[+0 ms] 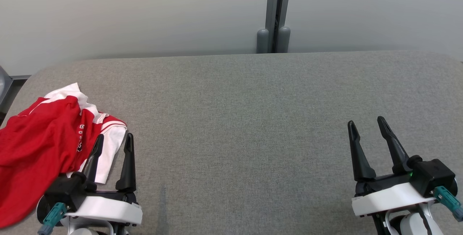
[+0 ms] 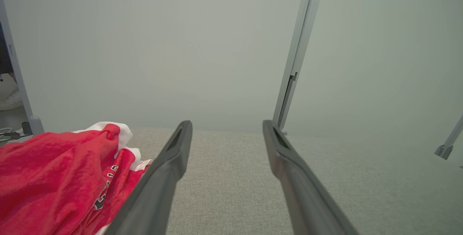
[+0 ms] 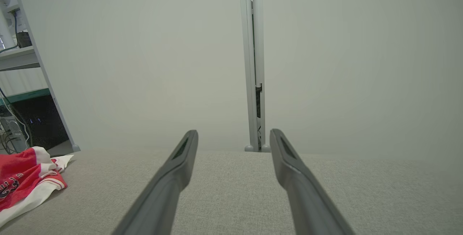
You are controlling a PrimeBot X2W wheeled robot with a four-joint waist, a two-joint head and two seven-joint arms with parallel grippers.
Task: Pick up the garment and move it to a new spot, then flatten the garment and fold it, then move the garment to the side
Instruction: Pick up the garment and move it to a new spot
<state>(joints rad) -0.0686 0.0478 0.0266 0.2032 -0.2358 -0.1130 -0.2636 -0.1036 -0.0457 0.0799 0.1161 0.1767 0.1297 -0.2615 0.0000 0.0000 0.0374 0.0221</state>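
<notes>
Garment (image 1: 43,137) seen from head view: crumpled heap at far left of grey table (image 1: 235,119), running out of the picture's left edge. Red thin fabric w/ soft folds, white trim and white sleeve part, some dark lettering. Table cover of woven cloth, fine grain, rounded corners. Left gripper (image 1: 114,136) at lower left, two long dark tapered fingers spread apart, white sleeve and some weave in the gap; outer finger in front of the garment's white hem, contact impossible to tell. Right gripper (image 1: 366,121) at lower right, well apart from the garment, fingers spread in a V over bare cloth. Behind, pale matt wall panels (image 1: 144,11) and a grey metal post (image 1: 276,11) w/ two rounded feet.

Left wrist view: left gripper (image 2: 227,123) w/ fingers wide apart, smooth dark plastic, slotted near the tips, grey weave btw them. Garment (image 2: 54,173) just beside the left finger, lower left of the picture, red w/ crinkled surface, white edge at top, lettering partly hidden in a fold. Post (image 2: 296,54) slanted at upper right.

Right wrist view: right gripper (image 3: 234,132) also spread, gripping nothing, same dark tapered shape. Garment (image 3: 25,177) small at far left edge, red and white, on the table's corner. Post (image 3: 252,47) upright in the middle; shelf (image 3: 18,58) w/ cables at left.
</notes>
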